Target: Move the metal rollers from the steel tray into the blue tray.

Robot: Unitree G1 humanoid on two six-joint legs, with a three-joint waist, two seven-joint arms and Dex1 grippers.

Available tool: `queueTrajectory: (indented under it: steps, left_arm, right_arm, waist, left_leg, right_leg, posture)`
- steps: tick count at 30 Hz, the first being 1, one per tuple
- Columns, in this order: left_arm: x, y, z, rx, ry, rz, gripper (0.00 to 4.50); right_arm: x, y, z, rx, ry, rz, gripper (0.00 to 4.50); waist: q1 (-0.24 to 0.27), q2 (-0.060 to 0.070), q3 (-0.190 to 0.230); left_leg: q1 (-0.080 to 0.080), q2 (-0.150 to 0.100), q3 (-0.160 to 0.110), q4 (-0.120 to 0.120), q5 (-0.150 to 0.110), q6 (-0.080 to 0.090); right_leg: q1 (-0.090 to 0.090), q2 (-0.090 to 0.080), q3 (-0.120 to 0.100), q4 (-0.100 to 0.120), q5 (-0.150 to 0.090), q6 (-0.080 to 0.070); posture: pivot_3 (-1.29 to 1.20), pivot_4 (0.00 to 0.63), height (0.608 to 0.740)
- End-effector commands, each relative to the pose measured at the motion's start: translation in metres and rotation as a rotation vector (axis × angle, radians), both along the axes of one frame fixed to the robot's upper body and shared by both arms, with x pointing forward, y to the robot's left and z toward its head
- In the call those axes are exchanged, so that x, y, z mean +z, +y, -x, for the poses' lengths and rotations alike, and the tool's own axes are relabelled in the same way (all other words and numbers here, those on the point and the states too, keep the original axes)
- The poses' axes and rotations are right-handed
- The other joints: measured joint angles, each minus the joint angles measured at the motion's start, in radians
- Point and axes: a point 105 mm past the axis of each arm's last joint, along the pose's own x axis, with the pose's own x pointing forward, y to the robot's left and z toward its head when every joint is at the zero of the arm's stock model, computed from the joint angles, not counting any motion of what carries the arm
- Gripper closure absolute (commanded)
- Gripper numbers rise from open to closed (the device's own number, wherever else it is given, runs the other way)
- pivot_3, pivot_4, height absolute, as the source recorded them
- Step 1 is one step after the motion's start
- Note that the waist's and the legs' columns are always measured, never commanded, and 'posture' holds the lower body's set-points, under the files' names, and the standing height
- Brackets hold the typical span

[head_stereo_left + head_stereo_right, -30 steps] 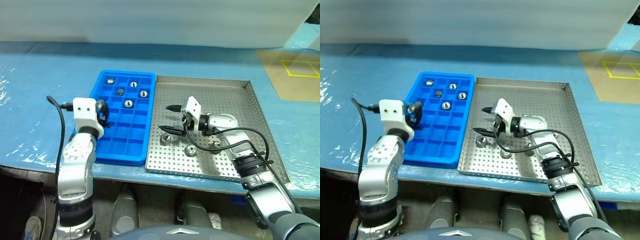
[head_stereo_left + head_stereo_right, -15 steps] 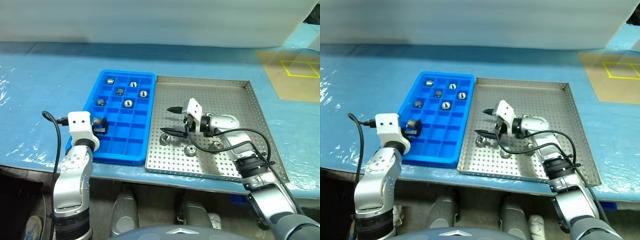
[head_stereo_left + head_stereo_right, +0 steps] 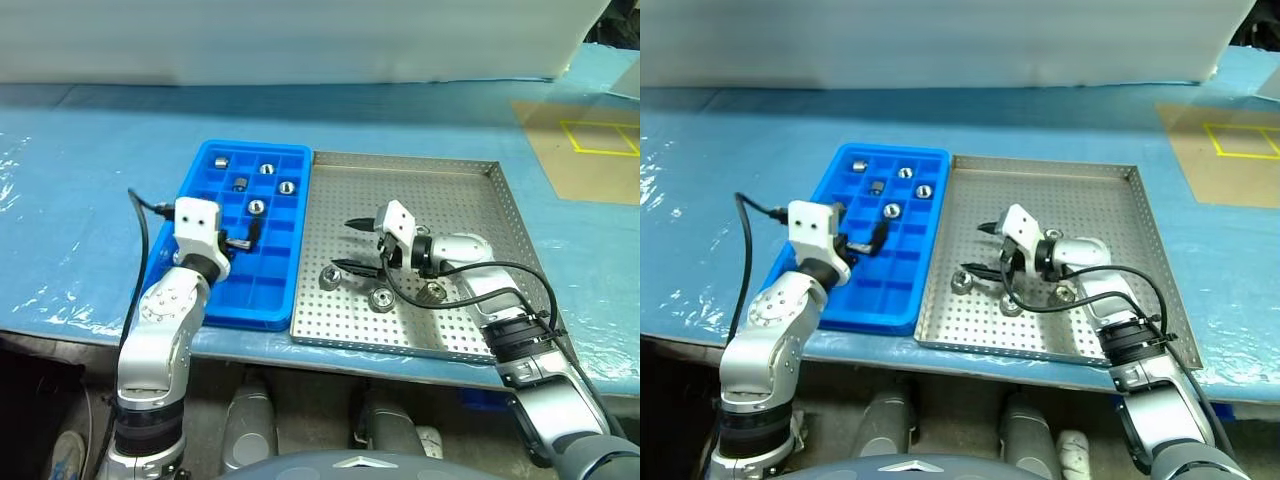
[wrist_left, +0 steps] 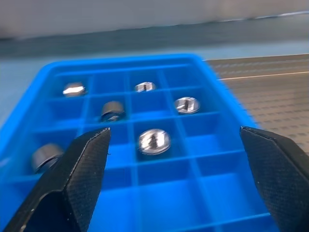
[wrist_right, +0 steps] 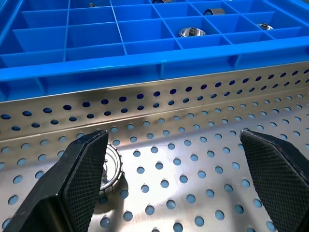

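The blue tray point(image 3: 262, 148) sits left of the steel tray point(image 3: 450, 200), their sides touching. Several metal rollers point(image 4: 154, 141) lie in the blue tray's far compartments. Four more rollers rest on the steel tray's perforated floor point(image 3: 330, 279) point(image 3: 381, 299) point(image 3: 433, 292). My left gripper point(image 3: 245, 236) hovers open and empty over the blue tray's near-left compartments. My right gripper point(image 3: 345, 244) is open low over the steel tray's left part, with one roller point(image 5: 107, 164) just beside its near finger and nothing between the fingers.
Both trays stand on a blue plastic-covered table point(image 3: 90, 180) near its front edge. A brown board with yellow tape marks point(image 3: 590, 150) lies at the far right. A pale wall runs along the back.
My left gripper has opened, leaving a roller in a left compartment of the blue tray, then swung right over the tray. My right gripper has shifted slightly right and stayed open.
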Motion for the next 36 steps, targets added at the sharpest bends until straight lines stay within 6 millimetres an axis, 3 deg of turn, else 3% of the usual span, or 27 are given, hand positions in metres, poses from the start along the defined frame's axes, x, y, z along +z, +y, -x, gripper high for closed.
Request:
queueTrajectory:
  steps: [1,6,12,24,36]
  left_arm:
    - [0.013,-0.025,0.007,-0.234,-0.056,-0.052,0.01]
    - [0.01,-0.063,0.013,-0.607,-0.016,-0.18,0.01]
    - [0.005,-0.082,0.005,-0.861,0.075,-0.273,0.01]
    - [-0.007,-0.101,-0.031,-1.078,0.264,-0.555,0.01]
    - [-0.036,-0.1,-0.021,-1.27,0.376,-0.793,0.01]
  right_arm:
    - [0.015,-0.006,0.007,0.024,0.002,-0.023,0.0]
    - [0.019,-0.017,0.018,0.039,0.034,0.004,0.0]
    - [0.024,-0.028,0.027,0.029,0.033,0.035,0.0]
    - [0.023,-0.043,0.047,-0.058,0.059,0.041,0.0]
    - [0.015,-0.054,0.062,-0.151,0.077,0.046,0.0]
  waist:
    - [-0.001,0.0,0.0]
    - [0.0,0.001,0.0]
    - [-0.007,0.001,-0.001]
    - [-0.041,0.001,-0.001]
    - [-0.06,0.001,-0.001]
  left_leg:
    - [0.0,0.0,0.0,0.0,0.0,0.0]
    - [0.001,-0.001,0.0,0.001,0.0,-0.001]
    - [0.004,-0.001,0.001,0.003,0.001,-0.003]
    - [0.008,-0.003,0.001,0.003,0.002,-0.004]
    - [0.008,-0.003,0.001,0.003,0.002,-0.004]
  right_leg:
    - [0.0,0.0,0.0,0.0,0.0,0.0]
    - [0.0,0.0,0.001,0.002,0.0,0.0]
    - [0.0,0.0,0.003,0.007,0.0,0.0]
    - [0.001,0.0,0.007,0.012,0.0,0.0]
    - [0.001,-0.001,0.007,0.012,0.0,0.0]
  posture:
    - [0.06,0.15,0.74]
    - [0.01,0.15,0.74]
    - [-0.06,0.15,0.74]
    - [-0.22,0.15,0.74]
    - [-0.3,0.15,0.74]
